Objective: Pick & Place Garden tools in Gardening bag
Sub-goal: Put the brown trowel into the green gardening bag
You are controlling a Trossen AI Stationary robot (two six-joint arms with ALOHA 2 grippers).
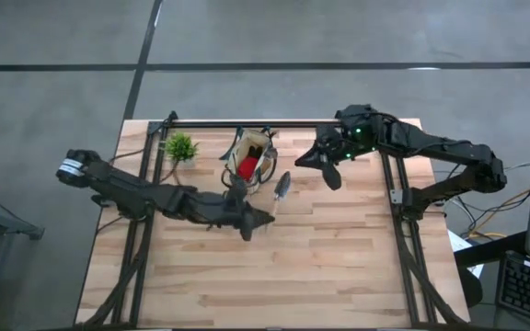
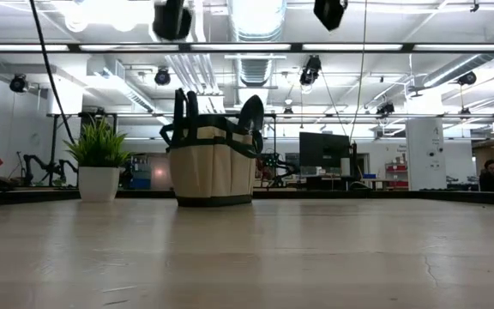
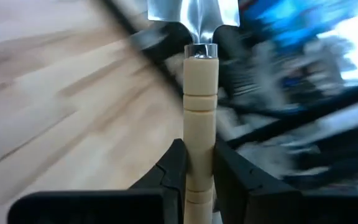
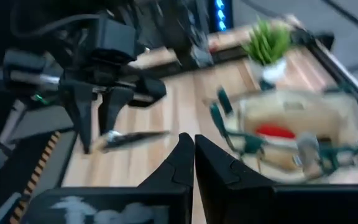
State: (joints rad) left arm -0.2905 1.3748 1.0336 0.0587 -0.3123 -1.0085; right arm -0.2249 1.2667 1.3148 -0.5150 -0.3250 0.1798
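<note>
My left gripper (image 1: 258,219) is shut on a metal trowel (image 1: 281,188) with a light wooden handle. It holds the trowel over the table's middle, just near-right of the gardening bag (image 1: 249,158). The beige bag stands on its base at the table's far side, with a red item (image 4: 276,132) and a wooden handle (image 4: 309,157) showing inside. Dark tool tops (image 2: 184,105) stick up from it. My right gripper (image 4: 194,149) is shut and holds nothing. It hovers right of the bag (image 4: 291,140), high above the table (image 1: 325,167). My left gripper pinches the trowel's wooden handle (image 3: 199,155) between its two fingers (image 3: 174,169), on the handle's rear part. The handle lies across the fingers, and the blade (image 3: 194,11) sticks out sideways toward the table's far right. The trowel is lifted clear of the table.
A small green potted plant (image 1: 180,147) stands left of the bag at the far edge. Dark frame rails (image 1: 398,198) run along the table's far, left and right sides. Bare wood (image 1: 274,276) fills the near half.
</note>
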